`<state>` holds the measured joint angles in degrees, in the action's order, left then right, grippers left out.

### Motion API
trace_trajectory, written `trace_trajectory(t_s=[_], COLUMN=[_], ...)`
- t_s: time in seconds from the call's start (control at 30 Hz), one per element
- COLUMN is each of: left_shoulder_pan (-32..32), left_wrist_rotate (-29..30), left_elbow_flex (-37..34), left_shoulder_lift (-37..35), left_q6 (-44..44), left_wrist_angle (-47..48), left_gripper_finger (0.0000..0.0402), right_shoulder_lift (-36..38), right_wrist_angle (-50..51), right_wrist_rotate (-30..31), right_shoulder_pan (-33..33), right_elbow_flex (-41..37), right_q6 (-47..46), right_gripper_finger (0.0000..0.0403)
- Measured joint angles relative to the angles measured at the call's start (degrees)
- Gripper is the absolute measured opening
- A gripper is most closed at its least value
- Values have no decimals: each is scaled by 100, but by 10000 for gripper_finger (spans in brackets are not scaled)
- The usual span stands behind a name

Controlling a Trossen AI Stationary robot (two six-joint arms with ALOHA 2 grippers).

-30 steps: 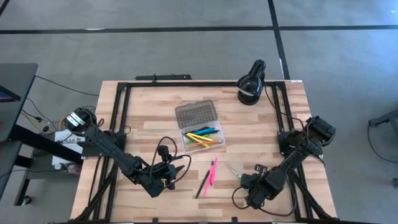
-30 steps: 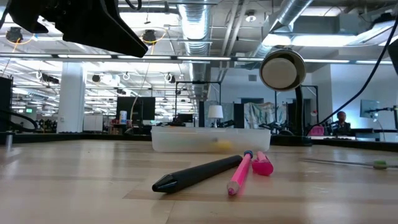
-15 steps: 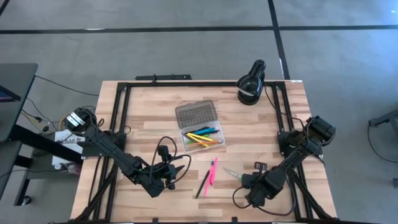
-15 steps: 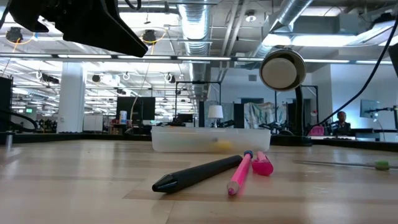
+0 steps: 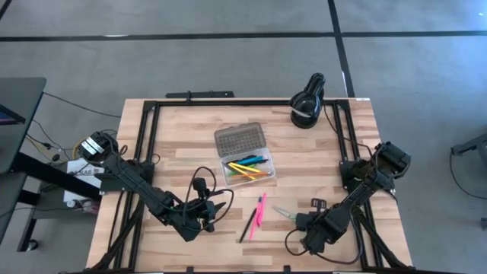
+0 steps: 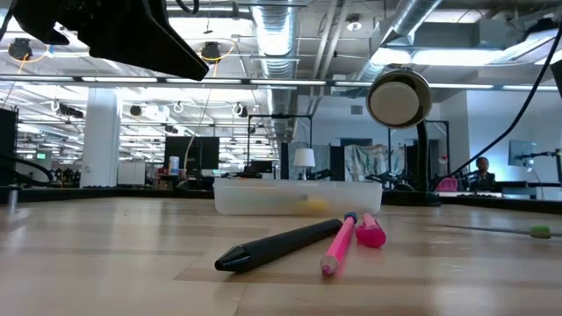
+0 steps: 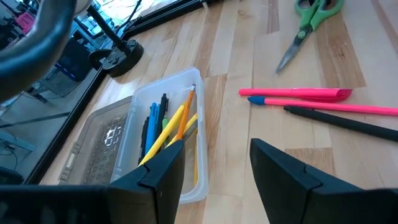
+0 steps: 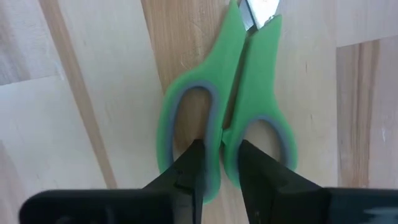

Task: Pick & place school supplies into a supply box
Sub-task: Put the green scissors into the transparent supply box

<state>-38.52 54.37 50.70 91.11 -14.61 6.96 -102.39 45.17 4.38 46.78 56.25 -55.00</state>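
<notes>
The green-handled scissors (image 8: 224,106) lie flat on the wooden table at the near right (image 5: 283,212). My right gripper (image 8: 222,165) points down onto their handles and is shut on them. Left of the scissors, a pink highlighter (image 7: 295,93), a pink pencil (image 7: 323,104) and a dark pen (image 7: 348,123) lie on the table. The clear supply box (image 5: 249,166) stands open mid-table, its dotted lid (image 5: 239,139) laid back, with yellow, blue and green pens inside. My left gripper (image 5: 222,204) hovers open at the near left, holding nothing. My right gripper comes from above, pointing down. One finger (image 8: 191,167) stands in each handle loop. Between them they pinch the two inner bars (image 8: 222,134) where the loops meet. The scissors lie flat on the table, blades closed.
A black round lamp (image 5: 307,105) stands at the far right corner. Black frame rails (image 5: 148,129) run along the table's left, far and right edges. Bare wood lies between the box and the pens.
The scissors have turned a little on the table. Their blade tip has swung toward the near edge, while the handles have stayed under my right gripper. My left arm has kept still.
</notes>
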Motion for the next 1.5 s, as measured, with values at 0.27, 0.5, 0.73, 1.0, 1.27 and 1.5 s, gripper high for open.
trace_trajectory(t_s=[0.27, 0.5, 0.73, 1.0, 1.27, 1.5], left_shoulder_pan=[0, 0, 0, -2, -2, -11], left_wrist_rotate=[2, 10, 33, 163, 245, 245], left_elbow_flex=[0, 0, 0, 0, -2, -2], left_shoulder_lift=[0, 0, 0, 0, -2, -2], left_q6=[-20, -19, -17, 25, 70, 59], left_wrist_angle=[0, 0, 2, 9, 13, 22], left_gripper_finger=[177, 177, 177, 177, 177, 177], right_shoulder_lift=[-2, -2, 1, 72, 115, 138], right_wrist_angle=[39, 93, 138, 892, 1619, 1685], right_wrist_rotate=[15, 69, 152, 500, 1141, 1423], right_shoulder_pan=[7, 7, 9, -6, -246, -942], right_elbow_flex=[4, 4, 4, 150, 538, 690], right_q6=[-2, 0, 1, 4, 591, 1613], right_gripper_finger=[61, 63, 63, 63, 63, 63])
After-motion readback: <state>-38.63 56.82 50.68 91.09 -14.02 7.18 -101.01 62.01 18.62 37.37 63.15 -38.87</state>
